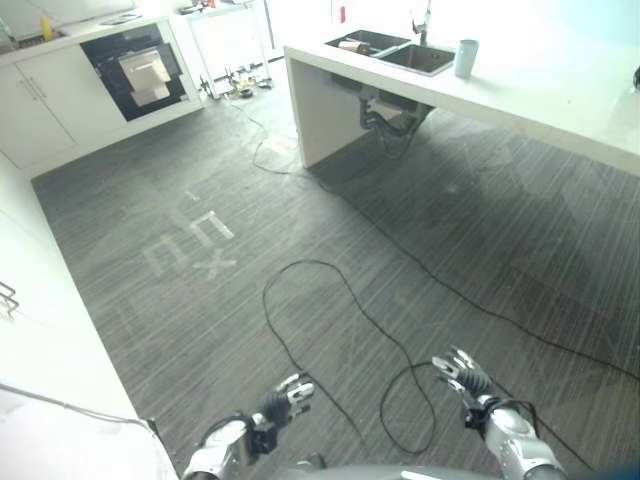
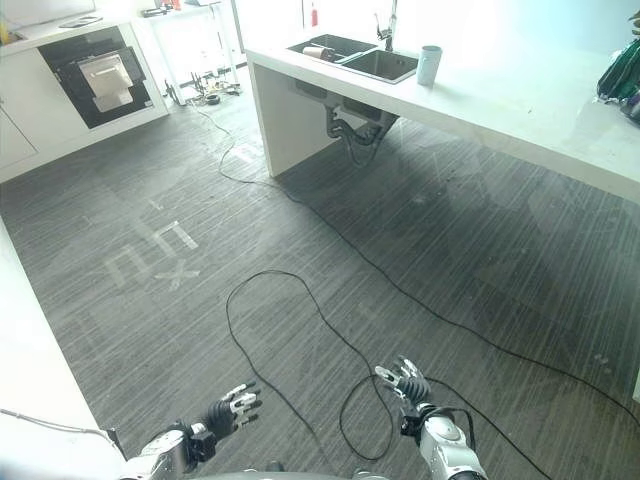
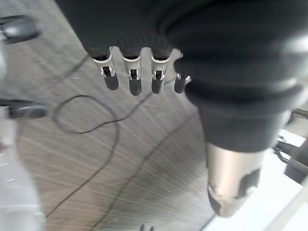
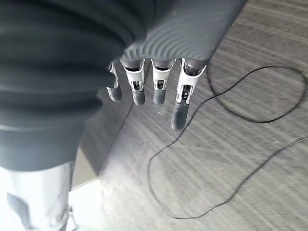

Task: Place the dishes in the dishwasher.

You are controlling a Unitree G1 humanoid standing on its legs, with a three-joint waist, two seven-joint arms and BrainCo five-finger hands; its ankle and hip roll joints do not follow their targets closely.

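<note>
Both hands hang low over the grey floor, empty: left hand (image 1: 285,397) w/ fingers loosely extended, nothing in it; right hand (image 1: 462,378) likewise relaxed and spread, holding nothing. The dishes sit at the sink (image 1: 420,58), set in the white counter (image 1: 560,90) well ahead and to the robot's right. A pale cup (image 1: 466,58) stands upright just beside the sink's right edge, and something brownish lies in the basin left of the sink (image 1: 353,46), prob. a dish on its side, too far off to be sure. Beyond the counter's left end stands a wall unit w/ a dark built-in appliance (image 1: 140,70), poss. the dishwasher. The cup lies forward-right of both hands, so the right hand is nearer; approx. a walk to the counter comes first, as neither hand is within reach.
</note>
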